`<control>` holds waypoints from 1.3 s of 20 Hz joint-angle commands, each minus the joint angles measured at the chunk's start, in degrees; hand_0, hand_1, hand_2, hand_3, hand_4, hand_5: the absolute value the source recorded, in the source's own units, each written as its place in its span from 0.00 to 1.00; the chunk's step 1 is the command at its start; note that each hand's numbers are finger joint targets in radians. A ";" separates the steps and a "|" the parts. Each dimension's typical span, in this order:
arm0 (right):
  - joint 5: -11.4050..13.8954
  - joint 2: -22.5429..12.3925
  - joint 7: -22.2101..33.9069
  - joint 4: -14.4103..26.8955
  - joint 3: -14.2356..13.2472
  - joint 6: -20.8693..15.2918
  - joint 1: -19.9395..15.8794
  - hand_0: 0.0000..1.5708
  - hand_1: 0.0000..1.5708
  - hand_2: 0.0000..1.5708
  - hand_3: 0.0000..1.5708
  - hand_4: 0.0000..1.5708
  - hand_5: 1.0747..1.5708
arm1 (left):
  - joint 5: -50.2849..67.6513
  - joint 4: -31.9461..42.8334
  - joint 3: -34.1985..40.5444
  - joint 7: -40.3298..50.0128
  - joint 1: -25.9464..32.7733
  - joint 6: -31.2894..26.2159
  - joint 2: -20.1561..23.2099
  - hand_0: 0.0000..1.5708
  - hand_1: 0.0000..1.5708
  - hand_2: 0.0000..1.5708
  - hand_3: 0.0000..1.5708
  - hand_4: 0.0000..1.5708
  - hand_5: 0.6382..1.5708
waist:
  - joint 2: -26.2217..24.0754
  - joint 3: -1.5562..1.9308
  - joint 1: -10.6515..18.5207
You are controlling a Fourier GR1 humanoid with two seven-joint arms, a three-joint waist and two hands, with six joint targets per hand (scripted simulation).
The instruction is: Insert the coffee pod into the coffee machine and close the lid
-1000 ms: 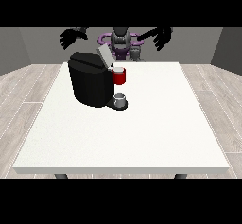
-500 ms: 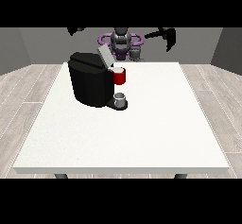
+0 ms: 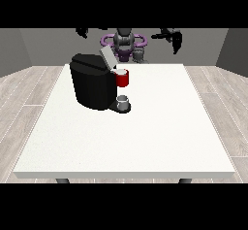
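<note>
both my hands are sinking slightly lower than just before; the pod [image 3: 139, 54] is lying nearer the hand at the view's right [image 3: 173, 36], below it; fingers: cannot tell.

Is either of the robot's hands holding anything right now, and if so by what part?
Nothing is held. The hand at the view's right and the hand at the view's left are both raised, apart from the coffee machine.

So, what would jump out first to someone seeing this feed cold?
The black coffee machine at the table's far left, its grey lid tilted up, a red part at its front and a small grey cup beneath. Behind it, the robot holds both arms raised; one robot hand hangs at the view's upper right.
</note>
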 commanded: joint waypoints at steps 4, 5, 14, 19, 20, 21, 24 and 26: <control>1.00 1.38 1.14 5.40 -0.77 -1.13 -6.26 0.00 0.00 0.00 0.00 0.00 1.00 | 4.06 -10.30 -4.21 5.25 3.72 0.47 -1.82 0.00 0.00 0.00 0.00 0.14 1.00 | 2.88 0.02 3.12; 1.08 3.76 -2.00 5.03 0.86 -0.92 -3.66 0.00 0.00 0.00 0.00 0.00 1.00 | 3.88 -11.84 -3.64 3.87 5.14 -0.12 -1.83 0.00 0.00 0.00 0.00 0.07 1.00 | 4.02 0.01 1.51; -1.45 -0.98 -5.41 14.75 -4.92 4.00 -8.78 0.00 0.00 0.00 0.00 0.00 1.00 | 10.07 -25.22 -7.60 11.40 11.42 2.09 -1.84 0.00 0.00 0.00 0.00 0.00 1.00 | 7.39 0.02 1.78; 0.87 1.01 -4.74 17.63 -3.78 0.68 -15.64 0.00 0.00 0.00 0.00 0.00 1.00 | 9.35 -27.50 -8.49 10.70 11.97 4.15 -0.29 0.00 0.00 0.00 0.00 0.00 1.00 | 11.41 0.01 1.03; 0.24 1.32 -2.99 14.79 -2.04 3.37 -14.06 0.00 0.00 0.00 0.00 0.00 1.00 | 9.10 -26.30 -7.91 8.54 13.97 5.61 0.13 0.00 0.00 0.00 0.00 0.00 1.00 | 10.36 0.00 -2.15; 0.44 0.06 -0.74 15.30 -3.25 2.05 -14.64 0.00 0.00 0.00 0.00 0.00 1.00 | 10.43 -26.26 -7.95 8.28 18.16 1.14 0.96 0.00 0.00 0.00 0.00 0.00 1.00 | 9.04 -0.01 0.35; 1.11 0.18 -3.67 18.66 -3.16 3.24 -18.13 0.00 0.00 0.00 0.00 0.00 1.00 | 9.76 -29.96 -9.09 11.93 12.78 6.76 -0.19 0.00 0.00 0.00 0.00 0.00 1.00 | 11.90 0.00 -1.07; 3.65 2.67 -5.00 17.67 -0.19 1.80 -16.28 0.00 0.00 0.00 0.00 0.00 1.00 | 11.25 -29.25 -7.38 9.75 15.04 4.68 1.94 0.00 0.00 0.00 0.00 0.00 1.00 | 11.58 0.00 -1.32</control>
